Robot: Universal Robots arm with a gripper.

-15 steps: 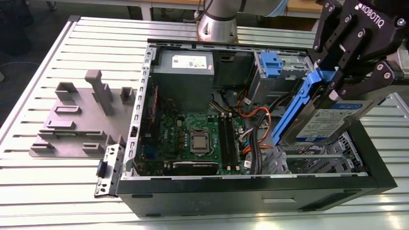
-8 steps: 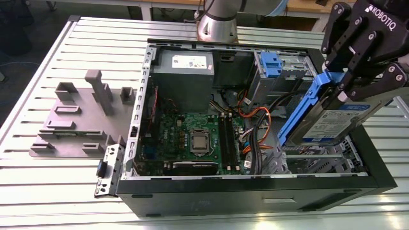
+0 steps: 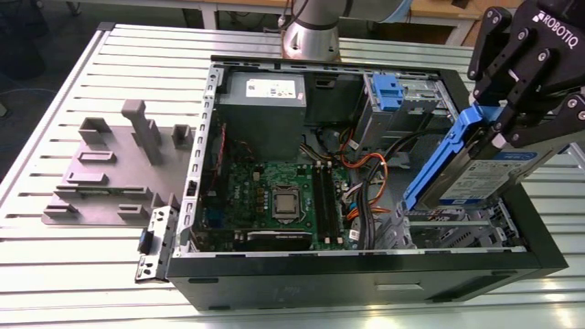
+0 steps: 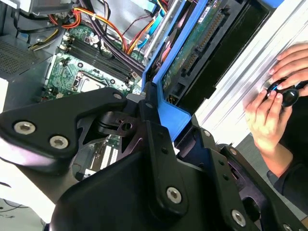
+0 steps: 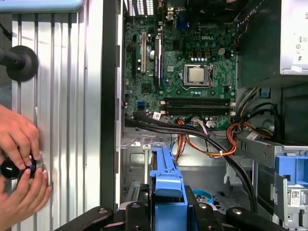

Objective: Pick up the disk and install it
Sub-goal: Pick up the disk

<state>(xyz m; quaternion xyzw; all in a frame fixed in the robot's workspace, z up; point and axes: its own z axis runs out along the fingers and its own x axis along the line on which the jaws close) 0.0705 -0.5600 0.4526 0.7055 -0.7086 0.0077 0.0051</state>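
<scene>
My black gripper [image 3: 505, 127] clamps the silver, blue-railed disk [image 3: 483, 179], tilted above the open black computer case's [image 3: 366, 274] free bay. In both wrist views a person's hands [image 5: 19, 144] rest beside it.

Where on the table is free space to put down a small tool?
The slatted table is bare at the exterior view's lower left, between the grey holder block and the table edge, and at the upper left, beyond that block. The case is crowded: cables inside, the gripper holding the disk above.
</scene>
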